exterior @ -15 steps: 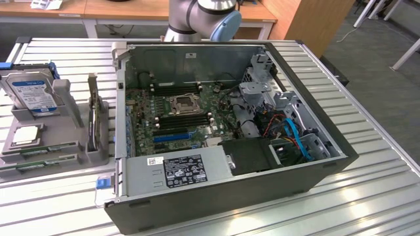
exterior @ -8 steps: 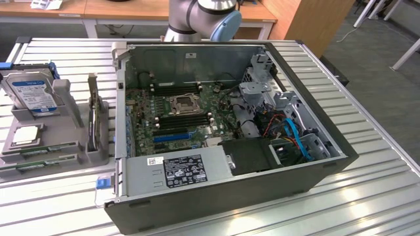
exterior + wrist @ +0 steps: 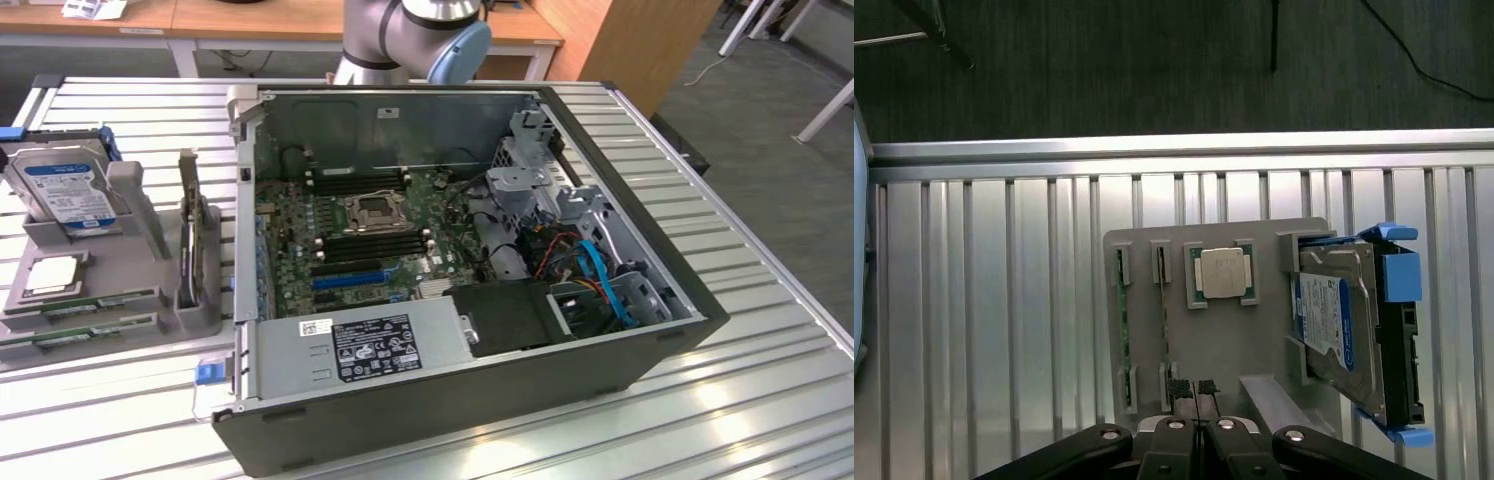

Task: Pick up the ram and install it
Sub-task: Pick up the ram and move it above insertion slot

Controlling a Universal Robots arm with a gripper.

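Observation:
Two ram sticks stand on edge in slots of a grey holder (image 3: 1204, 345): one ram stick (image 3: 1122, 330) and a second ram stick (image 3: 1164, 335) beside it. In the exterior view the same ram sticks (image 3: 83, 303) lie at the holder's front, at the exterior view's left of the open computer case (image 3: 467, 400). My gripper (image 3: 1198, 392) hangs high above the holder's near edge, closest to the second stick, shut with nothing between its fingers. The motherboard (image 3: 360, 225) lies exposed inside the case, with black memory slots (image 3: 374, 240) around the processor socket.
A square silver processor chip (image 3: 1220, 272) and a blue-labelled hard drive (image 3: 1334, 325) in a blue caddy sit on the same holder. The slatted metal table (image 3: 1004, 300) ends at an edge with dark floor beyond it. The arm's base (image 3: 400, 30) stands behind the case.

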